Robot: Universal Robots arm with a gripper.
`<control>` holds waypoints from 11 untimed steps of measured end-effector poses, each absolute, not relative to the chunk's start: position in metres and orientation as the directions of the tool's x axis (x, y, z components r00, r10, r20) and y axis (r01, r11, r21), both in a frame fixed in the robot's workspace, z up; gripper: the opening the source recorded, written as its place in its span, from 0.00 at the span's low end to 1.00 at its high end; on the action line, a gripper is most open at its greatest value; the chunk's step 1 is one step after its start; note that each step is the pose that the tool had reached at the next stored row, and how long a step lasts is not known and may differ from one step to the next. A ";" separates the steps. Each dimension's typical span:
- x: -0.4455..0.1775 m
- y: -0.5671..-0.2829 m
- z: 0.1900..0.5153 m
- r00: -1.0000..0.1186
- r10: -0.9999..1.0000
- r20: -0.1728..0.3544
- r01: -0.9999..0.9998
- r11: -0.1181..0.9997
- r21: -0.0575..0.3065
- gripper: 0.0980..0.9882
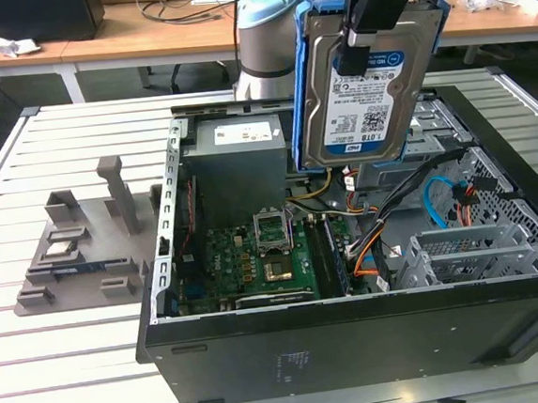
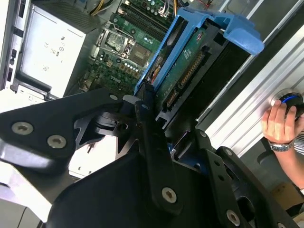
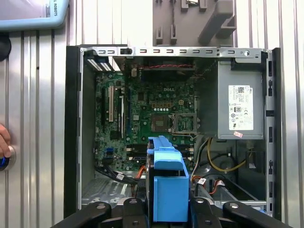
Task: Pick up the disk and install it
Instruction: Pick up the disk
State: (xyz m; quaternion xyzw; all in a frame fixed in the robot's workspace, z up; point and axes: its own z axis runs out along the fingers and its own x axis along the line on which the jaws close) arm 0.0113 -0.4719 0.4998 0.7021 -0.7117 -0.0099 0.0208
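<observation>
The disk, a silver hard drive with a white-and-blue label in a blue carrier, hangs upright above the open computer case, over its right-hand side in the exterior view. My gripper comes down from above and is shut on the disk's faces. In the second wrist view the disk shows its green circuit-board side between the black fingers. In the first wrist view the blue carrier sits edge-on between the fingers, above the case's cabling and drive area.
Inside the case are the motherboard, a grey power supply and metal drive cages. A grey fixture with small parts stands on the exterior view's left. A person's hand rests on a button beside the table.
</observation>
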 end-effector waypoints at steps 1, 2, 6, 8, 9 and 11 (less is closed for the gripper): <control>0.011 -0.473 0.500 -0.013 -1.000 0.016 -0.999 0.014 0.043 0.30; 0.011 -0.475 0.500 -0.013 -1.000 0.016 -0.999 0.014 0.043 0.30; 0.011 -0.482 0.500 -0.013 -1.000 0.016 -0.999 0.014 0.043 0.30; 0.011 -0.484 0.499 -0.013 -1.000 0.016 -0.999 0.014 0.043 0.30; 0.011 -0.486 0.499 -0.013 -1.000 0.016 -0.999 0.014 0.043 0.30; 0.011 -0.492 0.499 -0.013 -1.000 0.016 -0.999 0.014 0.043 0.30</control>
